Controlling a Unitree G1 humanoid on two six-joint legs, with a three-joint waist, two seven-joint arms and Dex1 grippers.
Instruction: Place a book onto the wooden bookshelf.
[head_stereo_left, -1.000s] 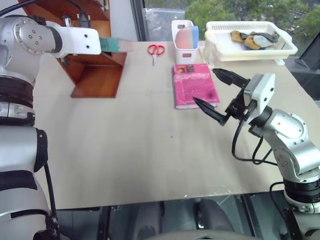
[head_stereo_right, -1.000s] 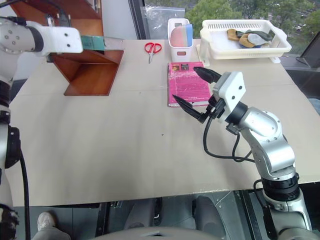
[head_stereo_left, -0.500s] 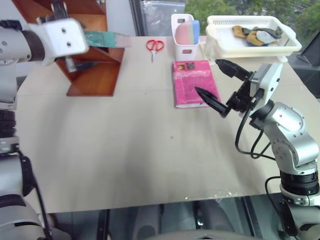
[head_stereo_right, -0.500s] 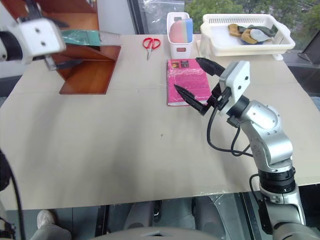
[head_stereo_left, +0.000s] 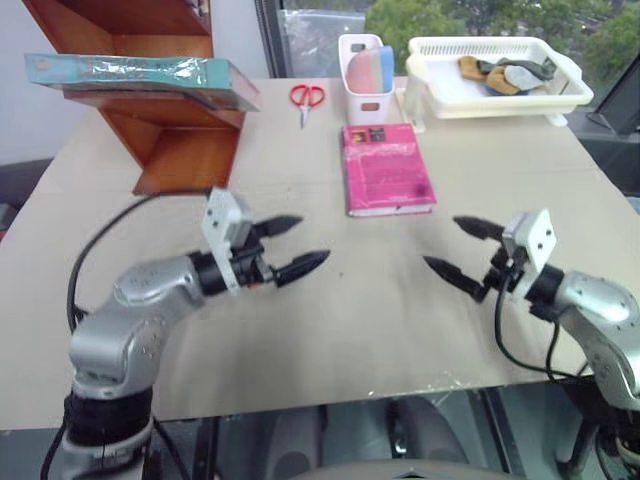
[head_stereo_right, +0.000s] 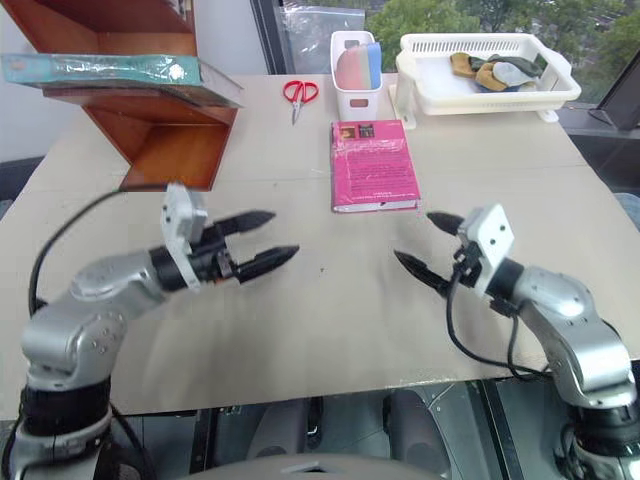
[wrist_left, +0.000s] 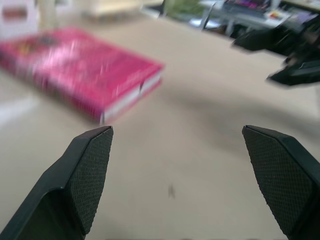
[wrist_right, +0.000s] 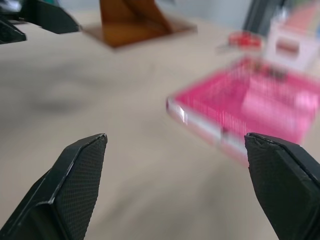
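Observation:
The teal-green book (head_stereo_left: 140, 78) lies flat on a board of the reddish-brown wooden bookshelf (head_stereo_left: 190, 155) at the table's far left, with nothing touching it. My left gripper (head_stereo_left: 314, 238) hovers low over the middle-left of the table, open and empty, well short of the shelf. Facing it from the right, my right gripper (head_stereo_left: 440, 242) is also open and empty. In the left wrist view the left gripper (wrist_left: 176, 129) points towards the pink book (wrist_left: 75, 70). The right wrist view has the right gripper (wrist_right: 175, 136) spread wide, with the shelf's base (wrist_right: 135, 22) far off.
A thin magenta-pink book (head_stereo_left: 385, 168) lies flat beyond the two grippers. Red scissors (head_stereo_left: 308, 97), a white holder with sponges (head_stereo_left: 367, 65) and a white basket (head_stereo_left: 495, 75) with several items line the far edge.
My left gripper has opened and let go of the book, which stays on the shelf, and that arm has dropped low over the table. The right arm has sunk down and to the right.

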